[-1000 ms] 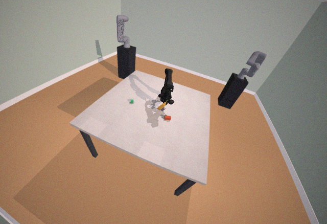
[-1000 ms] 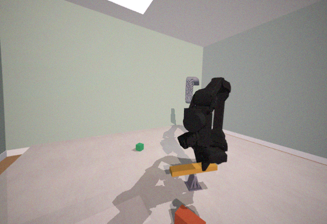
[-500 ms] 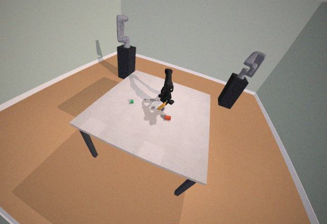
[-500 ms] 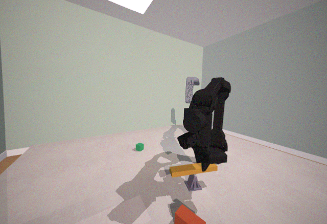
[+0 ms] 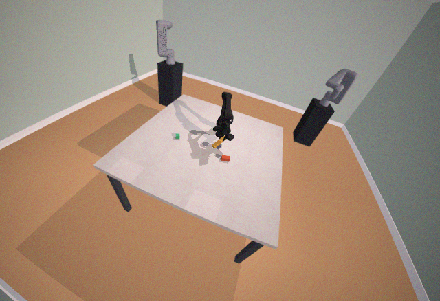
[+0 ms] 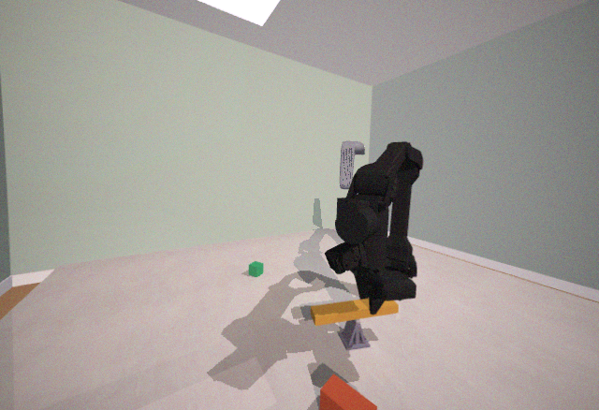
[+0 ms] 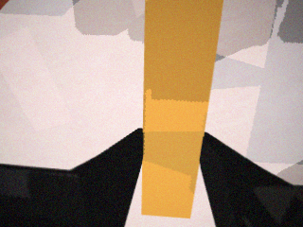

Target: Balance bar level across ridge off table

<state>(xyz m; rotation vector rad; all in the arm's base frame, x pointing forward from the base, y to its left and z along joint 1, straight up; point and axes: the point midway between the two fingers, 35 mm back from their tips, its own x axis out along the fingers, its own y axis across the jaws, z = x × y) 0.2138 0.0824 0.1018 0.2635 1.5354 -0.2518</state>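
Long orange-yellow rectangular bar (image 5: 217,143) (image 6: 341,312) (image 7: 175,113): held above the pale tabletop, off the surface, nearer its far end in the exterior view to the middle than to any corner. Black parallel-jaw gripper (image 6: 375,304) (image 7: 171,136) is clamped on it, one finger against each long side, close to one end; a short stub sticks out past the fingers in the wrist view, and the longer part reaches away on the other side.

Small grey-purple ridge stand with splayed ribs and a flat foot (image 6: 355,336): upright on the table under the bar, exterior view. Its top meets the underside of the bar in that picture; whether they touch, cannot tell.

Outward from there. Red-orange block (image 5: 225,158) (image 6: 344,394): on the tabletop near the bar, on the side toward the front corner at lower right of the top view, well apart from the edges. Small green cube (image 5: 177,136) (image 6: 255,269): farther off, toward the left edge in the top view, with open surface between it and the bar.

Pale square-cornered tabletop (image 5: 245,191) (image 6: 159,328): broad open stretch from the bar to the front edge, both front corners well away. Right edge also leaves room beside the bar. Tightest side is toward the back edge, where the black jointed arm (image 5: 224,116) (image 6: 377,216) stands over the table.
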